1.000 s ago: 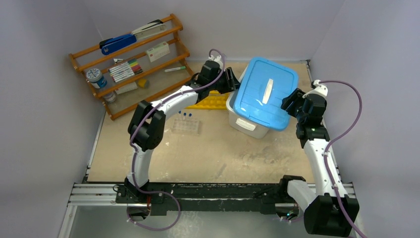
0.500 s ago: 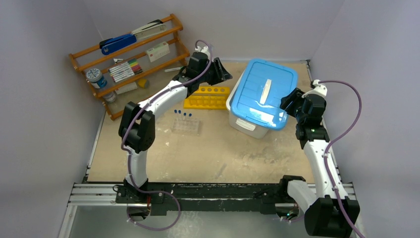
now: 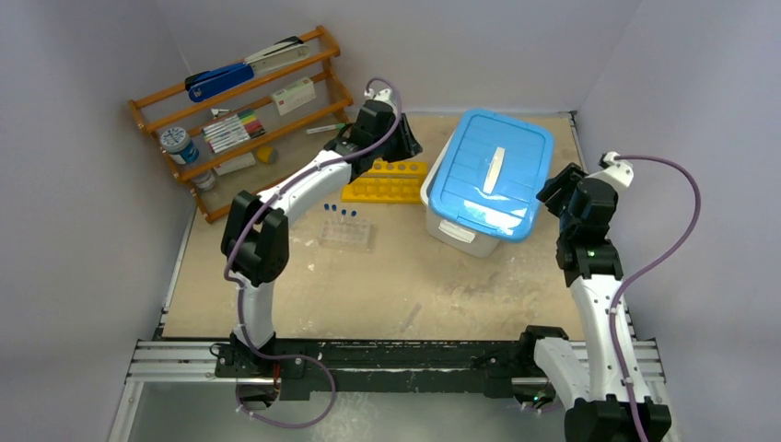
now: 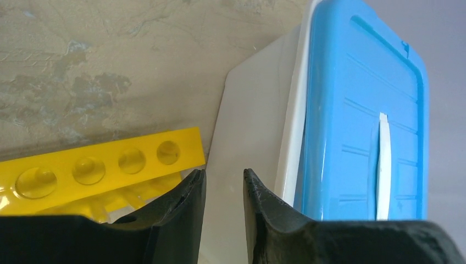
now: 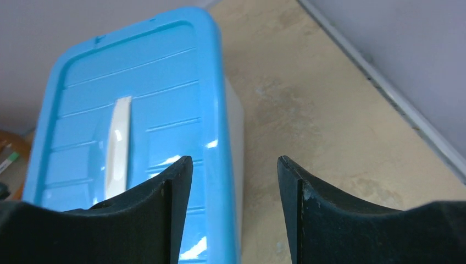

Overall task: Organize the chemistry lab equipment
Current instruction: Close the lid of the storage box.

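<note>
Bright yellow rack (image 3: 405,184), round holes, just beside blue-lidded bin (image 3: 493,170)

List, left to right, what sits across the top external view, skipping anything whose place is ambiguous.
wooden shelf → clear tube tray → blue-lidded bin → right gripper. The yellow rack and the left gripper are left out because they overlap their neighbours.

The gripper (image 4: 223,177) is seen at 6 o'clock, its jaws parted by a narrow gap with nothing held between them. The rack (image 4: 104,168) is shown at 8 o'clock, just beside the bin (image 4: 247,121). The bin is covered by a blue lid (image 4: 351,99) at 3 o'clock. Table (image 4: 110,66) is seen at 11 o'clock.
</note>
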